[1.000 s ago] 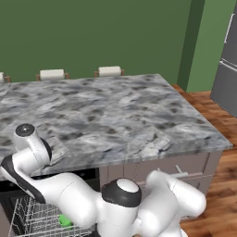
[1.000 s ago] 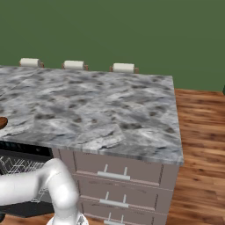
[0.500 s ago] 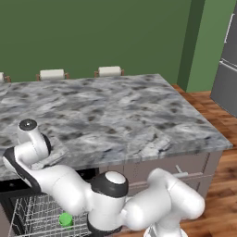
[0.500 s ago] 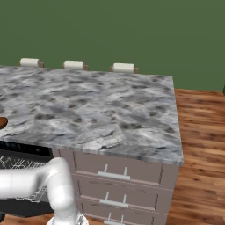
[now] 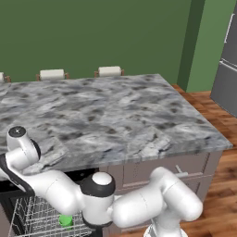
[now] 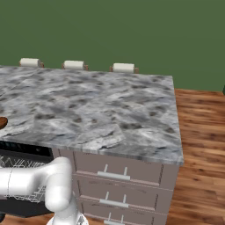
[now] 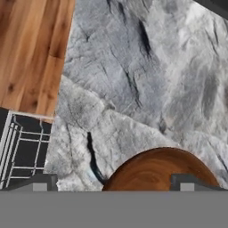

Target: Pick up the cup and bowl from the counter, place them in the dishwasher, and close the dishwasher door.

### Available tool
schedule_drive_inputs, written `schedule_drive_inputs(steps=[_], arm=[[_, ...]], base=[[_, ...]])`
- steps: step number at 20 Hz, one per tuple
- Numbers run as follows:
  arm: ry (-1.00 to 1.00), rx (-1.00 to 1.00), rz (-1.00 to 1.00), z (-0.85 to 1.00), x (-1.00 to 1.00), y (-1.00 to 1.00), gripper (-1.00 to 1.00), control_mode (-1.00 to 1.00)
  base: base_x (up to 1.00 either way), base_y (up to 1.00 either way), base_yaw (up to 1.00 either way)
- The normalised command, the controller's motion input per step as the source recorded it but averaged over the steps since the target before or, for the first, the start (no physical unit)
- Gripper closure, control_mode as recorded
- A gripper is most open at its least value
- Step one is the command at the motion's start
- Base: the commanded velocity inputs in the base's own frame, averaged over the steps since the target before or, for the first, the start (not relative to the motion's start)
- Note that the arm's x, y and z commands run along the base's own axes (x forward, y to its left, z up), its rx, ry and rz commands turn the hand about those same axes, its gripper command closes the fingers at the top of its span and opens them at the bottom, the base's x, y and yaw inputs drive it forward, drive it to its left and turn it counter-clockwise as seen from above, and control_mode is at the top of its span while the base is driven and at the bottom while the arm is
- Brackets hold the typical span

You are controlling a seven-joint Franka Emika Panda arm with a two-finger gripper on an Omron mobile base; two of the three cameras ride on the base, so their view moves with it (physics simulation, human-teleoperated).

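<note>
The reddish-brown bowl (image 7: 156, 171) rests on the marbled counter (image 7: 133, 67), close under my hand; its rim also peeks in at the left edge of the right base view (image 6: 2, 122). My gripper (image 7: 113, 185) is open and holds nothing. One fingertip (image 7: 40, 182) stands left of the bowl and the other overlaps its right side. The green cup (image 5: 65, 221) stands in the white wire rack (image 5: 37, 217) of the open dishwasher (image 6: 22, 150), below the counter's edge (image 5: 92, 159). The dishwasher door is partly hidden behind my arm.
Taupe drawers (image 6: 114, 176) with silver handles sit right of the dishwasher. Three pale stool backs (image 6: 123, 68) line the counter's far edge. Wood floor (image 6: 202, 145) runs to the right, and a grey fridge (image 5: 227, 69) stands at the far right.
My arm has swung leftward along the counter's front edge, and its elbow now leaves more of the cup in the rack showing. The cup has stayed put.
</note>
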Motion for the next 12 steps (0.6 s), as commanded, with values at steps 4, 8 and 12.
schedule_drive_inputs(steps=[4, 8, 12], arm=[[0.00, -0.02, 0.04, -0.03, 0.06, 0.12, 1.00, -1.00], [0.00, -0.02, 0.00, 0.00, 0.02, 0.00, 1.00, -1.00], [0.00, -0.01, 0.00, 0.00, 0.00, 0.00, 1.00, -1.00]], base=[[0.00, 0.00, 0.00], [0.00, 0.00, 0.00], [0.00, 0.00, 0.00]])
